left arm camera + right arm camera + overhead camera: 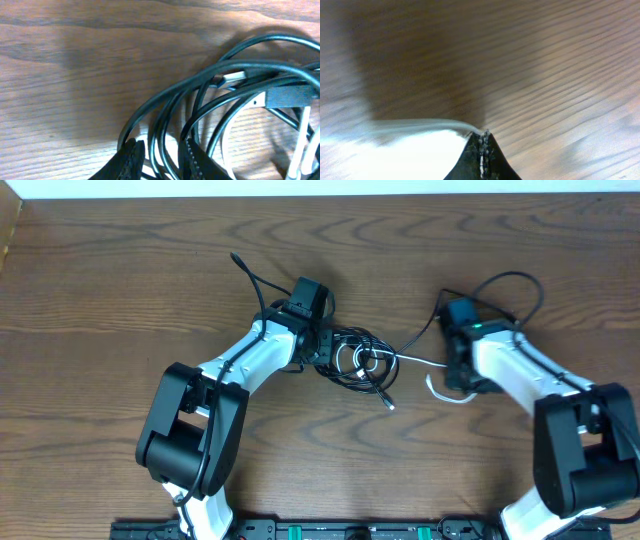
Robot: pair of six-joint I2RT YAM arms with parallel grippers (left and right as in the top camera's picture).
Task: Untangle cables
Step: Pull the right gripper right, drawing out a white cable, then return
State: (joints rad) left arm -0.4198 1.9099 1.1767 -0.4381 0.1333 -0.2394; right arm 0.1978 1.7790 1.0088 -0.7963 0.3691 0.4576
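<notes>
Two white and black robot arms.
The left arm (245,360) and right arm (520,360) are white tubes with big black blocks near the base rail (350,531). Thin black wires (511,274) loop far from the rail. The black fingers (127,162) have bumpy edges.

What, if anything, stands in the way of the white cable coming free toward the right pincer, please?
The black cables do. The white cable, pinched by the right pincer, runs left into their loops, which the left pincer clamps. Nothing else visible lies between.
</notes>
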